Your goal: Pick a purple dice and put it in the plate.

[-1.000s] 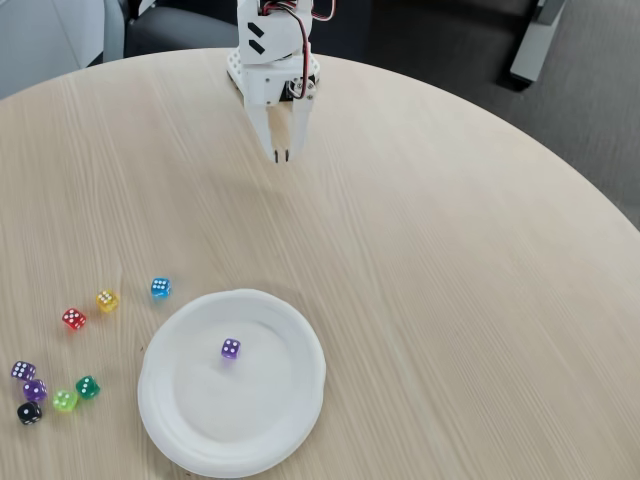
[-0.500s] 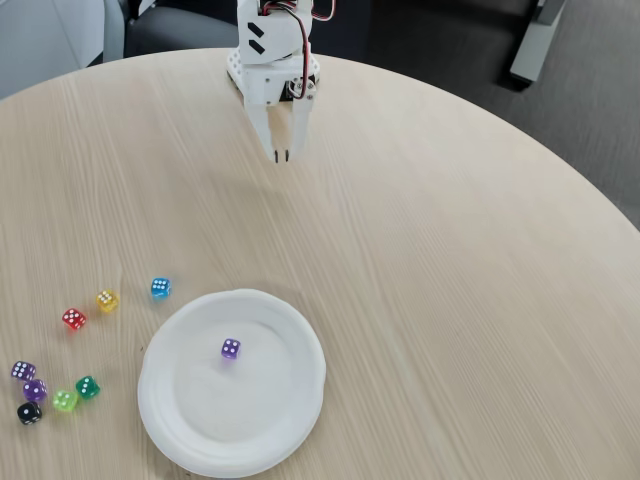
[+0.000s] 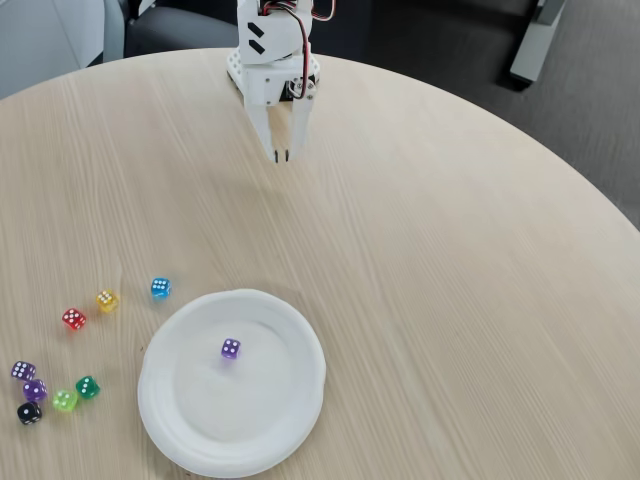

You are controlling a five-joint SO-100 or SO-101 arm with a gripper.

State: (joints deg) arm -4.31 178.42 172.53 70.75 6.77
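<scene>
**One purple die sits in the plate, arm parked at the far edge**

The round wooden table (image 3: 450, 300) takes up nearly everything I can see from here. The white arm (image 3: 272, 50) stands at its far edge, pointing down toward the tabletop, and its gripper (image 3: 281, 155) has the two fingers drawn together to a narrow point with nothing between them.

Near me, a little left of centre, lies the plate (image 3: 180, 425), white with a raised rim. Inside it, slightly toward the far side of its middle, rests the purple dice (image 3: 230, 348), showing white pips, well apart from the gripper.

Left of the plate, loose dice are scattered on the bare wood. The blue die (image 3: 160, 288) is just beyond the plate's far-left rim, with a yellow die (image 3: 106, 300) and a red die (image 3: 73, 319) further left. At the near-left edge cluster two more purple dice (image 3: 23, 370) (image 3: 34, 390), a black die (image 3: 29, 412), a lime die (image 3: 64, 400) and a green die (image 3: 87, 387).
</scene>
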